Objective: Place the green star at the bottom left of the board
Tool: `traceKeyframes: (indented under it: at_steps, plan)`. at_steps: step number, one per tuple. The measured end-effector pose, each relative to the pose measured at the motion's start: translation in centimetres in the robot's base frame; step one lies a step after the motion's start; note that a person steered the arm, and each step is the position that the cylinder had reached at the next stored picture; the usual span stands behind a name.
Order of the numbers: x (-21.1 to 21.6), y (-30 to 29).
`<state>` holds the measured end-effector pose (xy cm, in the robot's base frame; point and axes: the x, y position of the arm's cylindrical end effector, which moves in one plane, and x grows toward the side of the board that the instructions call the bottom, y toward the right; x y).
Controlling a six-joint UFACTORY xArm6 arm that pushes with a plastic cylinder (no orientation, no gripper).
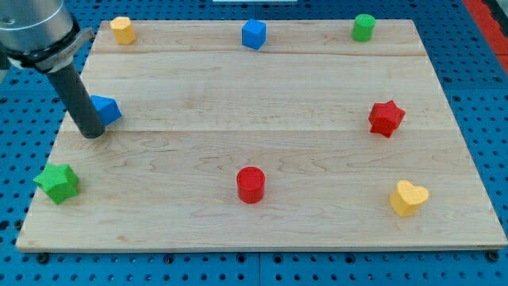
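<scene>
The green star [57, 183] lies near the board's left edge, low in the view. My tip [92, 133] rests on the wooden board [262, 127] above and a little right of the star, about a block's width away from it. The tip touches or nearly touches the left side of a blue block [106, 109], whose left part the rod hides.
A yellow block [122, 29] sits at the top left, a blue cube [254, 34] at top middle, a green cylinder [363, 27] at top right. A red star [386, 118] is at right, a red cylinder [251, 185] low in the middle, a yellow heart [408, 197] at bottom right.
</scene>
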<state>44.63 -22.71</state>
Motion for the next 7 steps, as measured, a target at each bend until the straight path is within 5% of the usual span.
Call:
traceKeyframes:
  at_steps: [2, 4, 7]
  plan:
    - [-1.4, 3.9]
    - [-3.9, 0.7]
    - [-0.8, 16.1]
